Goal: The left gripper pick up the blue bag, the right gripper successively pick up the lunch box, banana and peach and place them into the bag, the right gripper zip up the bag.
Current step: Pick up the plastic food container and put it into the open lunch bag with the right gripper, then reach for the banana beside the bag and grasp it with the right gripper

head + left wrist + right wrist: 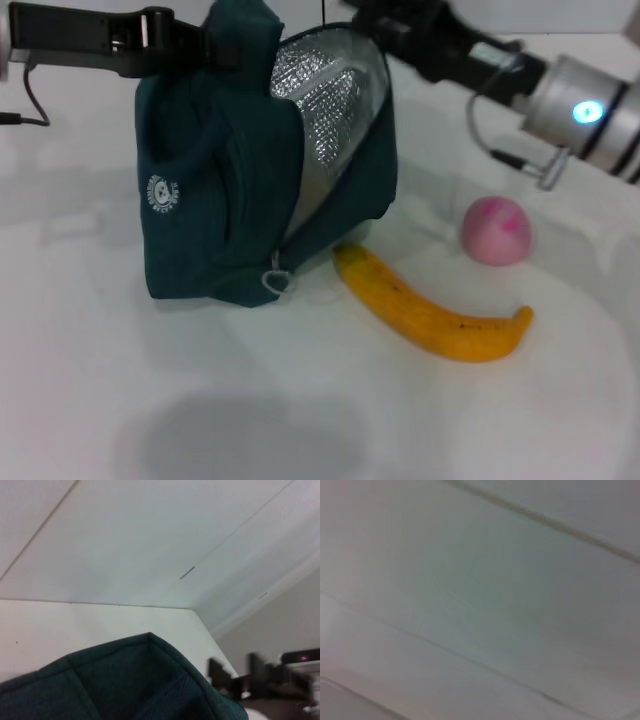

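The banana [432,318] lies flat on the white table [300,420] at 4 o'clock from the blue bag [215,190], its near end just beside the bag's base. The peach [496,230] rests at 3 o'clock from the bag, near the banana but apart from it.

The bag stands upright at centre-left, dark teal, mouth open toward 1 o'clock, exposing silver foil lining [325,95]. A round white logo [162,194] sits on its side; a ring zip pull [276,281] hangs at the lower front corner.

The left gripper [205,45] meets the bag's top at 11 o'clock; its jaws are nearly shut, gripping the bag. The right gripper [365,15] reaches the bag's mouth from 2 o'clock; its jaws are hidden.

The left wrist view shows bag fabric [125,680] below pale walls.
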Controlling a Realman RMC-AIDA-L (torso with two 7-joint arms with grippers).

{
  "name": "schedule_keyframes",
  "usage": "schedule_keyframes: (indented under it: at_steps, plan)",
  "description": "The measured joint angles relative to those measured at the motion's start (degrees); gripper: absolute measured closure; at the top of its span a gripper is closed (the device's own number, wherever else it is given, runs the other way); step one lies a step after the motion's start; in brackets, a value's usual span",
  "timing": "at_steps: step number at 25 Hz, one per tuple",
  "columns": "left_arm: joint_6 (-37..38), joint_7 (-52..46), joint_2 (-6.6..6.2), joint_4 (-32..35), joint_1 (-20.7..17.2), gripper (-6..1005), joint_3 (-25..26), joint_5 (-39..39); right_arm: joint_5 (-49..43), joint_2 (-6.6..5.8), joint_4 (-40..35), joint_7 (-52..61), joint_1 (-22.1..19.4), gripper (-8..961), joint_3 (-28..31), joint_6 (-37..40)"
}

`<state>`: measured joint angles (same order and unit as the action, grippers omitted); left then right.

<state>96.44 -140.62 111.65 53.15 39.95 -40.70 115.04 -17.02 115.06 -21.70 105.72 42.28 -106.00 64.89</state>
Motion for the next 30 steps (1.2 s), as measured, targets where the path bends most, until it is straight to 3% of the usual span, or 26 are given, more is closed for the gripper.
schedule_keyframes:
  at_steps: [2, 4, 10, 11, 13, 14, 18, 20, 21, 22, 26, 27, 29, 30]
  plan:
    - [-0.04, 0.0, -0.05, 0.07, -0.16, 923, 0.35, -0.02, -0.26, -1.08, 0.06, -2.13, -1.51, 523, 2.63, 3.08]
    - [-0.05, 0.0, -0.14, 0.1, -0.44, 922, 1.0, -0.04, -2.36, -3.24, -0.53, -4.54, -2.73, 479, 5.16, 6.39]
    - [-0.14, -0.01, -0.7, -0.05, -1.31, 922, 1.41, -0.09, -23.21, -11.71, -11.35, -1.76, -4.62, 347, 13.36, 6.95]
    - [-0.17, -0.01, -0.7, -0.06, -1.34, 922, 1.42, -0.1, -36.8, -13.78, -18.86, 4.46, -4.92, 325, 17.87, 5.27]
    - [-0.19, -0.03, -0.71, -0.07, -1.38, 922, 1.41, -0.1, -41.39, -14.03, -21.2, 6.73, -4.93, 279, 19.27, 5.11]
    - [-0.2, -0.08, -0.72, -0.07, -1.41, 922, 1.42, -0.1, -51.62, -14.24, -26.48, 11.99, -4.74, 255, 22.47, 5.23]
    - [-0.15, -0.15, -0.65, -0.07, -1.38, 921, 1.41, -0.15, -80.28, -12.24, -41.16, 27.45, -2.02, 186, 30.67, 12.36]
    - [-0.14, -0.15, -0.55, -0.07, -1.29, 921, 1.42, -0.15, -93.35, -10.0, -47.36, 33.09, 1.39, 186, 34.85, 20.58]
    - [-0.14, -0.15, -0.48, -0.07, -1.24, 921, 1.41, -0.15, -100.62, -8.29, -50.17, 35.3, 4.45, 186, 37.3, 27.49]
    - [-0.14, -0.15, -0.42, -0.08, -1.23, 921, 1.4, -0.15, -100.62, -8.29, -50.17, 35.3, 4.45, 186, 37.3, 27.49]
    - [-0.12, -0.18, -0.28, -0.07, -1.37, 920, 1.24, -0.16, -111.34, -4.6, -52.35, 36.61, 11.62, 185, 38.56, 40.55]
    - [-0.12, -0.18, -0.25, -0.07, -1.39, 920, 1.23, -0.16, -111.34, -4.6, -52.35, 36.61, 11.62, 185, 38.56, 40.55]
    - [-0.12, -0.18, -0.18, -0.07, -1.4, 920, 1.25, -0.15, -114.25, -2.89, -51.56, 36.39, 13.66, 185, 36.95, 43.06]
    - [-0.12, -0.18, -0.15, -0.07, -1.41, 920, 1.26, -0.15, -114.71, -2.62, -51.28, 36.35, 13.97, 185, 36.41, 43.31]
